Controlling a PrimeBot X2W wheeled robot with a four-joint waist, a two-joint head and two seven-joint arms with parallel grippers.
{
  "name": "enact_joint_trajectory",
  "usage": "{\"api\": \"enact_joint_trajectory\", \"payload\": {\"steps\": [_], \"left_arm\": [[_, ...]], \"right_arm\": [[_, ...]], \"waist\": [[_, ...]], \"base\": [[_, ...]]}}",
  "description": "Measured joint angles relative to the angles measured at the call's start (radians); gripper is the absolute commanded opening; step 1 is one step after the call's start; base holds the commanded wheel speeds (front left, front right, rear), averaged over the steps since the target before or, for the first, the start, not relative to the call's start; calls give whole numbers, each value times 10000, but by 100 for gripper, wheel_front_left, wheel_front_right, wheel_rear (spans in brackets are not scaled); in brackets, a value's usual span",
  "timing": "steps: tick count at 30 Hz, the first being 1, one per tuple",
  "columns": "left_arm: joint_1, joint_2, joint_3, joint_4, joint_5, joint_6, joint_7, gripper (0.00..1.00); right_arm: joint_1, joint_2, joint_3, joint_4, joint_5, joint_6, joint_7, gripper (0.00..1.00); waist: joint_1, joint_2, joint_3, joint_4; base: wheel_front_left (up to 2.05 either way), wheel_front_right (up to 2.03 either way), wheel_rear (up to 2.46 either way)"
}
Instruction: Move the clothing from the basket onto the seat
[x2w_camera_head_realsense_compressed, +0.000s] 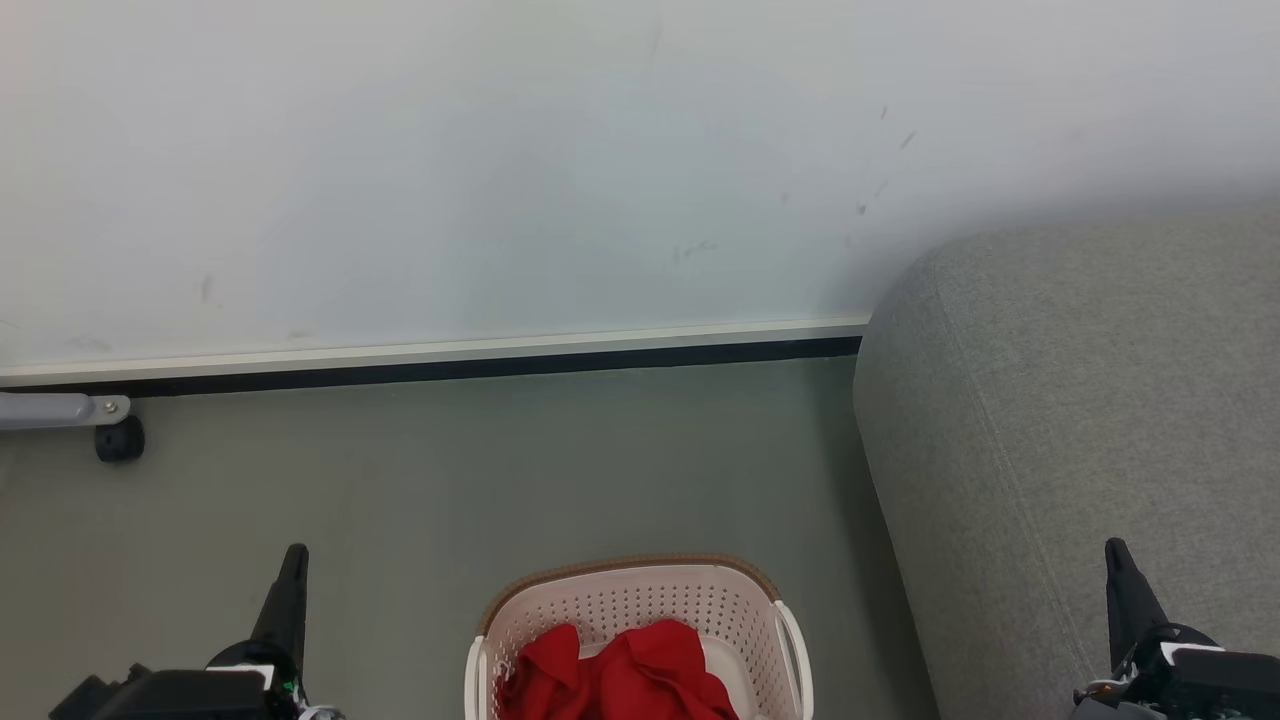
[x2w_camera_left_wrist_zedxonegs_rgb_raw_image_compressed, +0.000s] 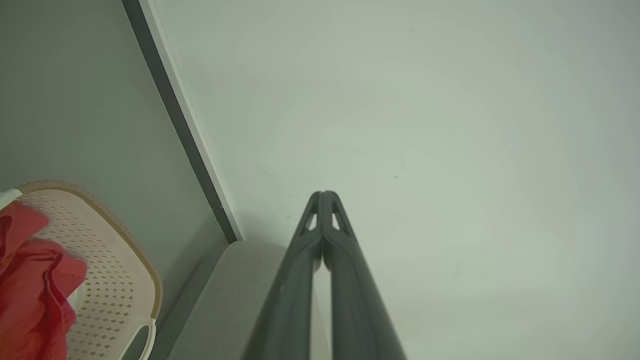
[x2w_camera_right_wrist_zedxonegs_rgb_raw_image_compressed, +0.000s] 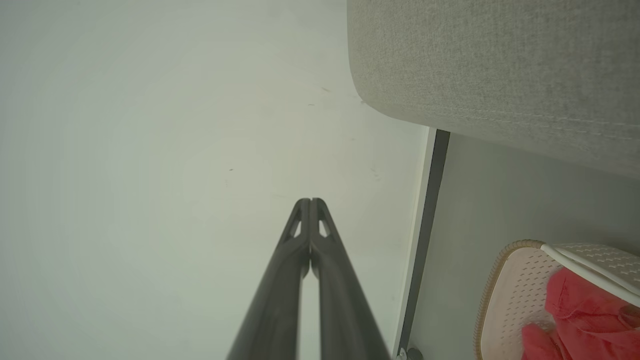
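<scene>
Head view: your robot faces a pale wall (x2w_camera_head_realsense_compressed: 500, 150) across a grey-green floor (x2w_camera_head_realsense_compressed: 500, 470); the basket (x2w_camera_head_realsense_compressed: 640, 605) stands on that floor at bottom centre, near the seat (x2w_camera_head_realsense_compressed: 1080, 420), which rises on the right; the clothing (x2w_camera_head_realsense_compressed: 620, 675) lies heaped inside the basket, its red folds below the brown rim; the left gripper (x2w_camera_head_realsense_compressed: 290, 590) points up at lower left and the right gripper (x2w_camera_head_realsense_compressed: 1125, 585) at lower right, in front of the seat's side; both are well apart from the basket and neither touches cloth.

Left wrist view: the left gripper's two dark fingers meet tip to tip, fully closed with nothing between them, and aim at the wall; the basket with its red heap sits in the lower-left corner, the seat's rounded corner near it.

Right wrist view: the right gripper is likewise pressed closed and empty-handed, pointed at the wall; the basket and clothing show at lower right; the seat, with its stitched seam, crosses the top right.

You appear to be at the very start: as much of the seat as can be seen carries no garment, and the whole red heap is in the basket; how many pieces it holds cannot be told; every lift and carry to the seat is left to do.
</scene>
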Motion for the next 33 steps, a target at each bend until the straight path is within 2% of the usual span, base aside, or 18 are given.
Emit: {"api": "enact_joint_trajectory", "payload": {"steps": [6, 7, 8, 9, 10, 11, 26, 33], "left_arm": [[0, 0, 0, 0, 0, 0, 0, 0], [0, 0, 0, 0, 0, 0, 0, 100], [35, -6, -12, 63, 0, 0, 0, 0], [106, -21, -21, 171, 0, 4, 0, 100], [199, -46, -31, 274, 0, 4, 0, 0], [311, -73, -40, 387, 0, 4, 0, 100], [526, -111, -598, 341, 290, 19, -481, 100], [496, -107, -790, 134, 794, 192, -729, 100]], "right_arm": [[0, 0, 0, 0, 0, 0, 0, 0], [0, 0, 0, 0, 0, 0, 0, 100], [28, 12, 12, 71, -4, -4, 0, 0], [88, 38, 19, 169, -4, -17, 0, 100], [174, 71, 35, 284, -4, -19, 0, 0], [276, 107, 44, 405, -4, -33, 0, 100], [498, 171, 362, 391, -251, -81, -458, 100], [499, 169, 479, 180, -970, -401, -725, 100]], "waist": [[0, 0, 0, 0], [0, 0, 0, 0], [0, 0, 0, 0], [0, 0, 0, 0], [0, 0, 0, 0], [0, 0, 0, -1], [0, 0, -5, 1], [-1, 0, -9, 4]], "base": [[0, 0, 0], [0, 0, 0], [0, 0, 0], [0, 0, 0], [0, 0, 0], [0, 0, 0], [0, 0, 0], [0, 0, 0]]}}
